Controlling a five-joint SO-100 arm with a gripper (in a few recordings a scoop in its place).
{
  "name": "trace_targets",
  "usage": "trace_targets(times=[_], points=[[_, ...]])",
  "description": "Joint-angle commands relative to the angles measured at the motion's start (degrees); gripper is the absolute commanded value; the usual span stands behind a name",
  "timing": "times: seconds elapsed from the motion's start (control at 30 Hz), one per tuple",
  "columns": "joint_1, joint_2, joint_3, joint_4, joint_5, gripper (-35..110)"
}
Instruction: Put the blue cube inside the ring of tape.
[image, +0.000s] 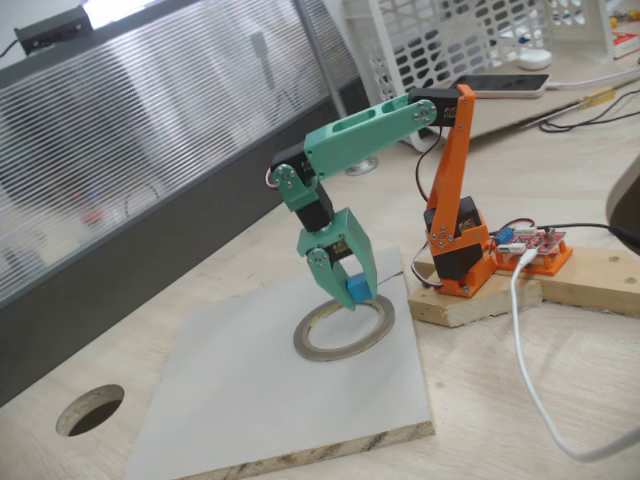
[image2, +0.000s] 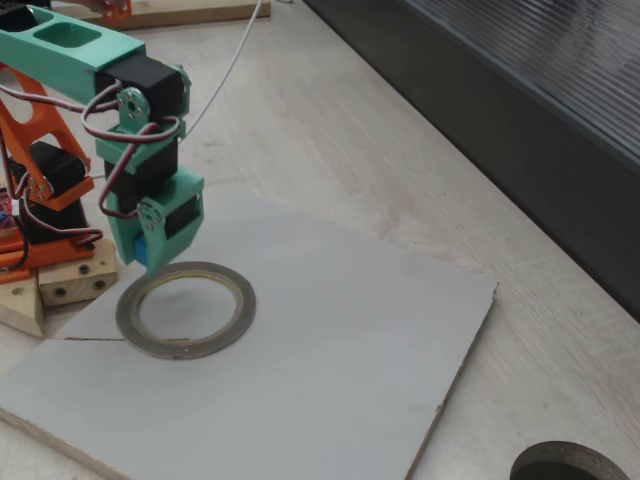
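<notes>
Light wooden bench (image: 520, 400), also (image2: 330, 130), with a dark round hole cut through it near its front left corner in a fixed view (image: 90, 410), and at the bottom right edge in the other one (image2: 570, 465). Flat grey-white board (image: 250, 400) lying on the bench, seen again with a wide bare part (image2: 350, 350); its raw chipboard edge visible at the front. Small wooden block (image: 590, 280) at the right side of the board, carrying the orange base of the arm (image: 458, 240). Green upper part of the arm (image: 365, 135) bent forward and down over the far right part of the board. White cable (image: 520, 330) running across the bench beside the block.

Ring of tape (image: 344, 328) lying flat on the board near its far right edge, close to the wooden block; in the other fixed view (image2: 186, 309) near the left side of the board, grey-olive band with a yellowish inner rim.

Green claw (image: 352, 285) pointing down, closed around the blue cube (image: 359, 289), held between the two fingers near the tips. Cube at the far rim of the ring, at or just above the band; cannot tell whether touching it. In the other fixed view, claw (image2: 150, 250) directly over the far left part of the ring, with a small blue corner of the cube (image2: 140, 250) showing at its side.
</notes>
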Motion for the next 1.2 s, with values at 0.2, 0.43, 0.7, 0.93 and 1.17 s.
trace_targets(times=[0.2, 0.43, 0.7, 0.93, 1.17], points=[[-0.6, 4.3, 8.2, -9.7, 0.4, 16], [-0.6, 4.3, 8.2, -13.8, 0.4, 16], [-0.6, 4.3, 8.3, -16.2, 0.4, 16], [-0.5, 4.2, 8.3, -17.2, 0.4, 16], [-0.4, 3.6, 8.2, -18.6, 0.8, 16]])
